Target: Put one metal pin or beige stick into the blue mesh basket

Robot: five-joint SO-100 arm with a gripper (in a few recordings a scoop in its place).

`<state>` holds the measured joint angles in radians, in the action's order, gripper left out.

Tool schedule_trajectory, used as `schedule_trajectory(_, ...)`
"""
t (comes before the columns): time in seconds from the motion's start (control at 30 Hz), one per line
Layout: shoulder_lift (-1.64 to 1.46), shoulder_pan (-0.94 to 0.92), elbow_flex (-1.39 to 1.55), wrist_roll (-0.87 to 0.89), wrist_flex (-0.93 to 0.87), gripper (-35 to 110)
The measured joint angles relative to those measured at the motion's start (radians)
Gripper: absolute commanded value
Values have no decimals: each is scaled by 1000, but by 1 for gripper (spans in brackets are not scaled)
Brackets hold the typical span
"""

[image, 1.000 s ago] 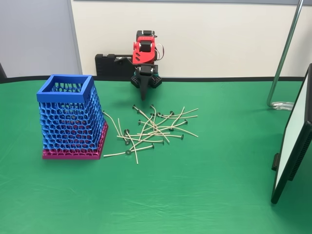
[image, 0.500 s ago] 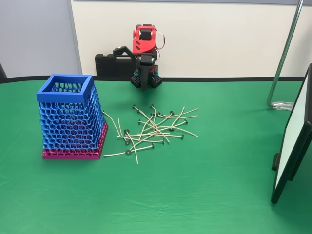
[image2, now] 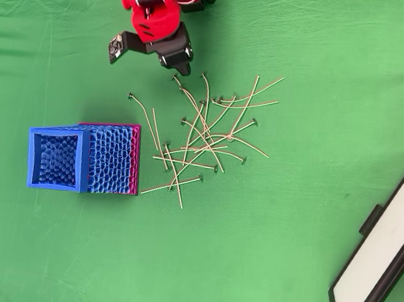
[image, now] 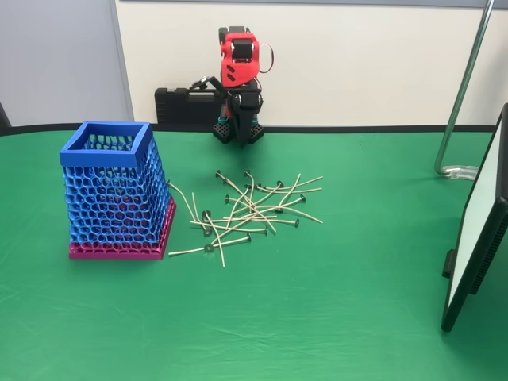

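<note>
Several thin beige sticks with small dark heads lie in a loose, crossing pile on the green cloth. To the left of the pile in both views stands the blue mesh basket, upright on its magenta base, its square rim open upward. The red arm is folded up at the back of the table. Its black gripper points down close to the arm's base, behind the pile and well clear of it. In the overhead view the gripper sits just beyond the nearest stick heads. Its fingers look shut with nothing between them.
A dark-framed white panel stands on edge at the right. A metal pole rises at the back right. A black box sits against the wall behind the arm. Green cloth lies open in front of the pile.
The arm has folded back and upward. The gripper tip, which pointed down toward the cloth just behind the pile, has drawn back to the arm's base. Sticks and basket have not moved.
</note>
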<state>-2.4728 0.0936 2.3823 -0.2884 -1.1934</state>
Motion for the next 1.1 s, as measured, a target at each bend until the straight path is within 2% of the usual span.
schedule_trajectory(0.37, 163, 25, -72, -184, -17, 1)
schedule_trajectory(0.87, 304, 54, -143, -302, -106, 1)
schedule_trajectory(1.1, 333, 31, -143, -360, -107, 9)
